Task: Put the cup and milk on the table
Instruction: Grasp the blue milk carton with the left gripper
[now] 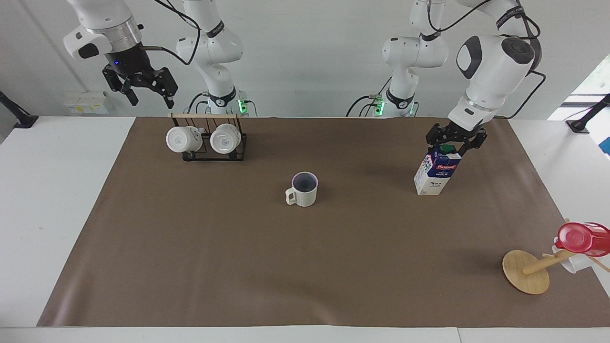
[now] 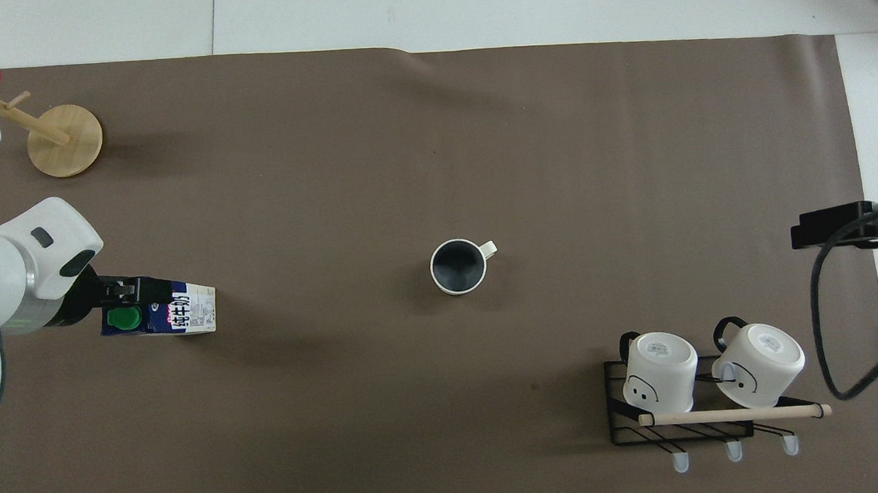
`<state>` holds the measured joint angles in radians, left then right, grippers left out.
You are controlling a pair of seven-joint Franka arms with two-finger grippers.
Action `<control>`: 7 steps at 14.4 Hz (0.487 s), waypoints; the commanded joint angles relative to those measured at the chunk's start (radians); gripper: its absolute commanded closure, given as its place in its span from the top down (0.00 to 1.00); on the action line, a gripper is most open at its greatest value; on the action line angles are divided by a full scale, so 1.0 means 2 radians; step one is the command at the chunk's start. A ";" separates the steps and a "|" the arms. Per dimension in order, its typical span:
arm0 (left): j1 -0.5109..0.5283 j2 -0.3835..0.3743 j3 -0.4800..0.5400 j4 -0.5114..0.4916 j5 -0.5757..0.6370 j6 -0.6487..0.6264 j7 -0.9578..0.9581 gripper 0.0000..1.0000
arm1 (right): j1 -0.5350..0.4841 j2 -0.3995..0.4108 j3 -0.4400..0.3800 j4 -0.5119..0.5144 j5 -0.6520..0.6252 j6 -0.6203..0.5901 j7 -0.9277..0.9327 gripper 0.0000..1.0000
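The cup (image 1: 304,189) (image 2: 457,266), cream and ribbed, stands upright in the middle of the table's brown sheet (image 1: 305,267) with nothing touching it. The milk (image 1: 436,171) (image 2: 165,319) stands upright on the sheet toward the left arm's end. My left gripper (image 1: 449,145) (image 2: 122,289) is open right over the carton's top, its fingers either side of the green cap (image 1: 446,148). I cannot tell if they touch it. My right gripper (image 1: 151,101) hangs open and empty high over the table edge by the mug rack.
A black wire rack (image 1: 214,155) (image 2: 621,425) with two white mugs on their sides stands near the right arm's base. A wooden mug tree (image 1: 526,271) (image 2: 65,140) carrying a red cup (image 1: 584,238) stands at the left arm's end, farthest from the robots.
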<state>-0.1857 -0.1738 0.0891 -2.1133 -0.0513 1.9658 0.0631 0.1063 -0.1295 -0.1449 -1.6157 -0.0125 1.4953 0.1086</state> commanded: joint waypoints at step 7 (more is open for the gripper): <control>-0.009 -0.011 0.004 -0.011 0.040 0.007 0.017 1.00 | -0.002 0.017 0.010 0.019 -0.012 0.015 -0.014 1.00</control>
<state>-0.1866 -0.1742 0.0880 -2.1134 -0.0148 1.9659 0.0876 0.1009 -0.1064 -0.1327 -1.5985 -0.0147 1.5286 0.1072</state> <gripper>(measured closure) 0.000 0.000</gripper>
